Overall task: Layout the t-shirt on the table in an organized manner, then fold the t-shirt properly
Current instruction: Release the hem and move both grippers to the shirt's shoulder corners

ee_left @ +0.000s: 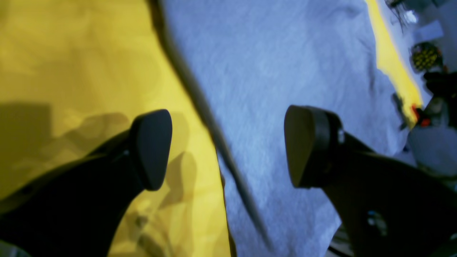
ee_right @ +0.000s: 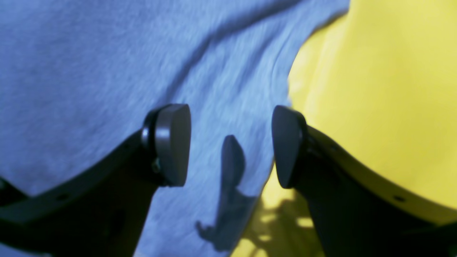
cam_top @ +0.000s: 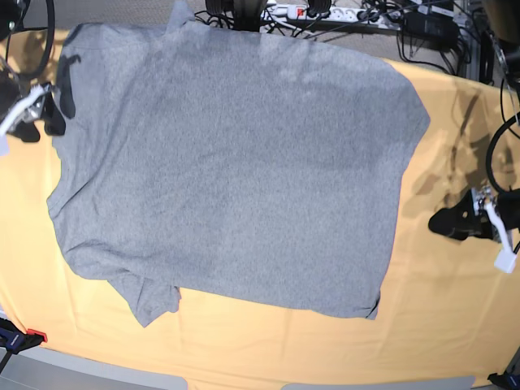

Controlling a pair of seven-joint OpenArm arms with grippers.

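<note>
The grey t-shirt [cam_top: 236, 171] lies spread flat on the orange-yellow table [cam_top: 455, 325], plain side up, with one sleeve folded at its near left corner. My left gripper [ee_left: 228, 148] is open and empty. It hovers over the shirt's side edge, with the t-shirt [ee_left: 285, 64] to one side and the bare table [ee_left: 71, 53] to the other. In the base view the left gripper [cam_top: 452, 221] sits just right of the shirt. My right gripper [ee_right: 228, 144] is also open and empty, above the t-shirt [ee_right: 89, 64] near its edge with the table [ee_right: 385, 89]. It shows at the shirt's left side as the right gripper [cam_top: 42, 122].
A power strip [cam_top: 317, 11] and tangled cables run along the table's far edge. A clamp [cam_top: 18, 336] grips the near left corner. The shirt's far edge hangs close to the table's back rim.
</note>
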